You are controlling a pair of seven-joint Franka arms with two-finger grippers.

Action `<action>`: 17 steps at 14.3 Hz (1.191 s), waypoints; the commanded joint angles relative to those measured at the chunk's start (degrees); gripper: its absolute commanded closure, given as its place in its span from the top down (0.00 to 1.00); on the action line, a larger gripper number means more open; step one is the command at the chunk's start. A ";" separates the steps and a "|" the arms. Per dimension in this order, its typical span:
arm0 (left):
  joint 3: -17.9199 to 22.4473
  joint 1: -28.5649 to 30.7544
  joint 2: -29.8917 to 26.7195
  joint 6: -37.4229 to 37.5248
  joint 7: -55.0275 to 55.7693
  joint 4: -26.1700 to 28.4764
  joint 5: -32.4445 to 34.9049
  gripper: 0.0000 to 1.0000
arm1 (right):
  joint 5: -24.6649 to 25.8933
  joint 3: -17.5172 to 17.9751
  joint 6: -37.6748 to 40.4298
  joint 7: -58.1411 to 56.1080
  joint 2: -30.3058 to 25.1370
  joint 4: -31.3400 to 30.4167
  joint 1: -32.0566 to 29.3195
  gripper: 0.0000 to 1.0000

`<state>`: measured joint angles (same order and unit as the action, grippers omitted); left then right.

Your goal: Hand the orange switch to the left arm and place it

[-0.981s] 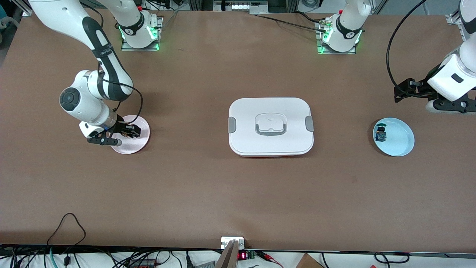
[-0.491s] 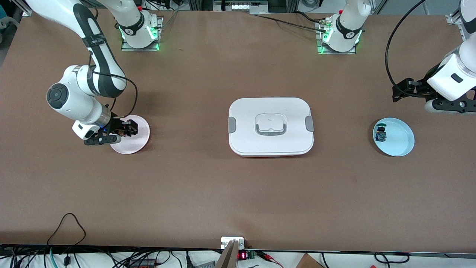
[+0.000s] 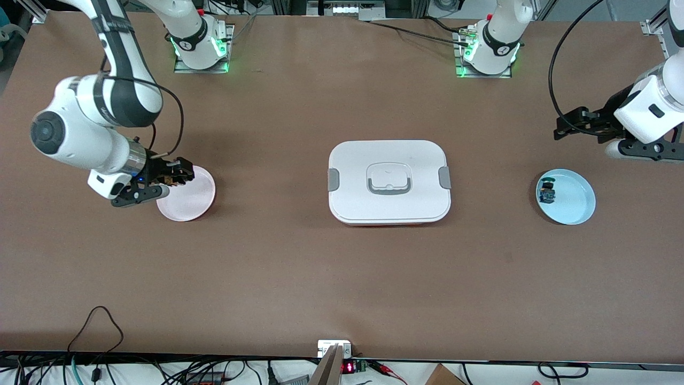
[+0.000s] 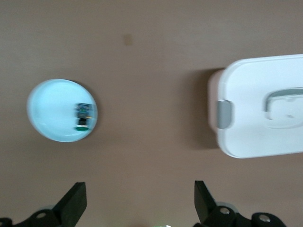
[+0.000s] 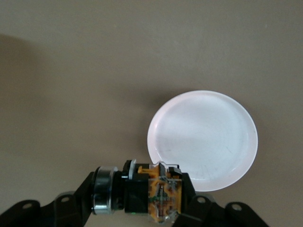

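My right gripper (image 3: 179,174) is shut on the orange switch (image 5: 161,196), holding it in the air over the rim of a pink plate (image 3: 192,199). The right wrist view shows the switch's tan-orange body, black collar and silver ring lying crosswise in the right gripper (image 5: 142,194), with the pink plate (image 5: 203,137) below. The white box (image 3: 389,182) with grey latches sits mid-table. My left gripper (image 3: 569,124) hangs open and empty over bare table at the left arm's end. In the left wrist view the left gripper (image 4: 138,189) has its fingers wide apart and the box (image 4: 265,113) to one side.
A light blue plate (image 3: 574,206) lies at the left arm's end, holding a green-capped switch (image 3: 546,191). The same blue plate (image 4: 52,113) and green-capped switch (image 4: 83,116) appear in the left wrist view. Cables hang along the table edge nearest the front camera.
My right gripper has lifted with the switch and drawn from over the pink plate's middle to its rim, toward the right arm's end. The left gripper shifted slightly.
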<state>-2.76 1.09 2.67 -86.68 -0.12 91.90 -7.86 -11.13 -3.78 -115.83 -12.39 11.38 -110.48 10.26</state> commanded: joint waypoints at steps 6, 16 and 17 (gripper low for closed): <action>-0.41 2.77 3.13 8.52 -0.05 -1.55 -20.48 1.00 | -13.19 7.63 6.84 -12.09 -3.29 10.72 0.90 0.06; -0.58 2.33 8.14 9.43 0.12 3.54 -42.30 1.00 | -39.11 9.05 7.28 -67.11 -1.90 9.41 4.59 0.06; -0.76 2.16 7.88 8.03 0.12 5.20 -44.07 1.00 | -43.14 8.96 7.89 -71.50 -1.20 8.97 5.03 0.06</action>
<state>-3.23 3.29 11.26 -77.36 -0.08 94.34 -47.88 -48.11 5.30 -108.89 -75.36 9.13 -100.85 14.34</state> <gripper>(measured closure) 0.000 0.278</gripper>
